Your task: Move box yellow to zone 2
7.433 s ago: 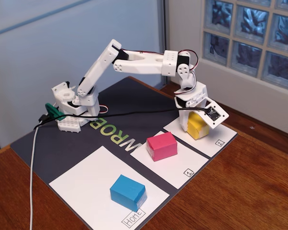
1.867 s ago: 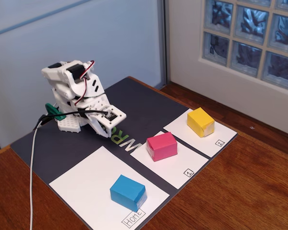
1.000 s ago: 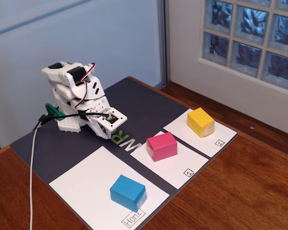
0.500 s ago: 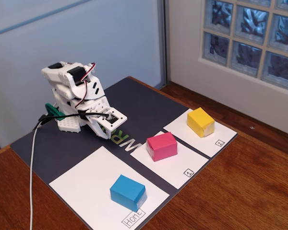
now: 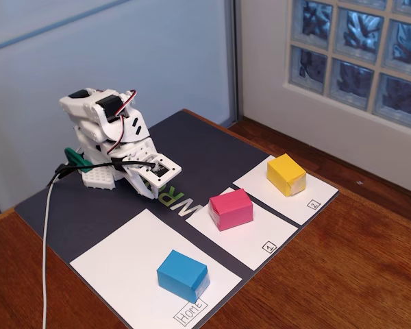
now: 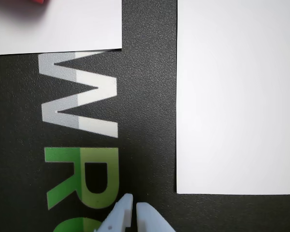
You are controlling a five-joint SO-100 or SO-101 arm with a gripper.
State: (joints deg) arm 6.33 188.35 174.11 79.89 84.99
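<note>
The yellow box point(image 5: 286, 174) sits on the white sheet marked "2" point(image 5: 308, 199) at the right of the dark mat. My arm is folded back at the mat's left, far from the box. My gripper point(image 5: 157, 184) hangs low over the mat lettering, empty. In the wrist view its two white fingertips point(image 6: 134, 205) stand nearly together with only a thin gap, nothing between them. The yellow box is out of the wrist view.
A pink box point(image 5: 231, 208) sits on the sheet marked "1" point(image 5: 260, 240). A blue box point(image 5: 182, 273) sits on the larger sheet marked "Home" point(image 5: 123, 260). The dark mat point(image 5: 205, 147) lies on a wooden table point(image 5: 342, 274). A white cable point(image 5: 46, 240) runs down the left.
</note>
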